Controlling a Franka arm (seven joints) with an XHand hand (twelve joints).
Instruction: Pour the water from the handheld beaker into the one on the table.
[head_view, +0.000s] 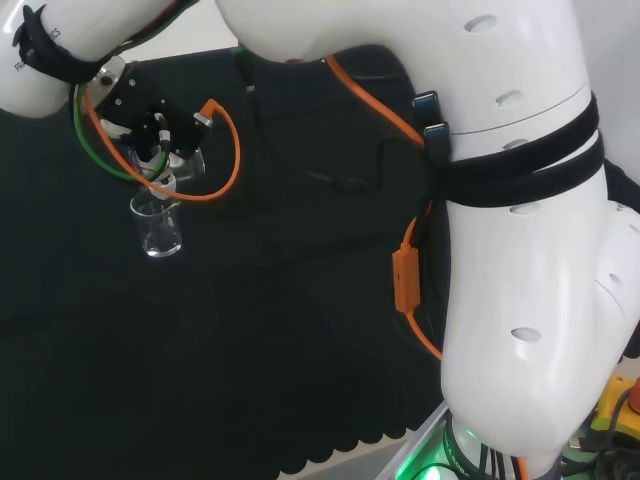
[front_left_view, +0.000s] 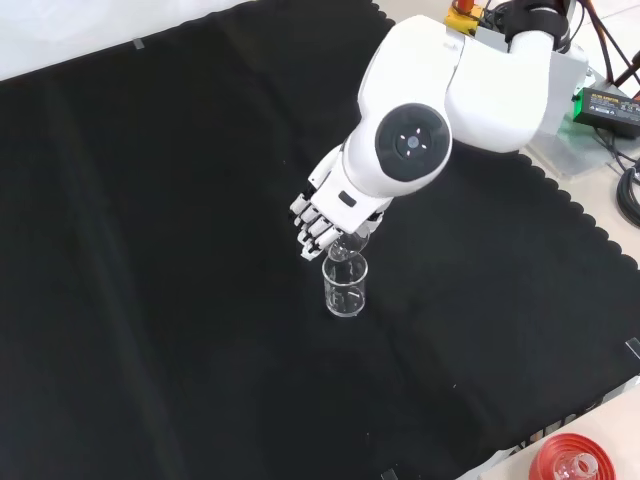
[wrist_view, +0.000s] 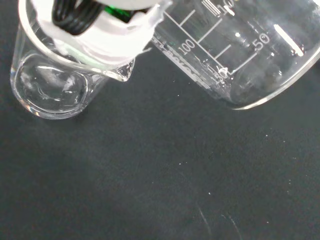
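Note:
A small clear beaker (front_left_view: 345, 288) stands upright on the black cloth; it also shows in the head view (head_view: 158, 228) and close up in the wrist view (wrist_view: 50, 95), where a little water ripples at its bottom. The hand (front_left_view: 318, 222) hangs just above it, fingers curled round a second clear beaker (front_left_view: 350, 246) with printed graduations (wrist_view: 240, 50). That held beaker is tipped steeply, and its lip sits over the standing beaker's mouth (head_view: 165, 180). Droplets cling inside the held beaker. A blurred white part of the hand (wrist_view: 100, 30) covers part of the standing beaker's rim.
The arm's large white link (front_left_view: 410, 145) with a round grey cap stands right behind the hand. An orange cable (head_view: 225, 150) loops beside the hand. A red ribbed ring (front_left_view: 570, 462) lies off the cloth's scalloped near edge in the front view.

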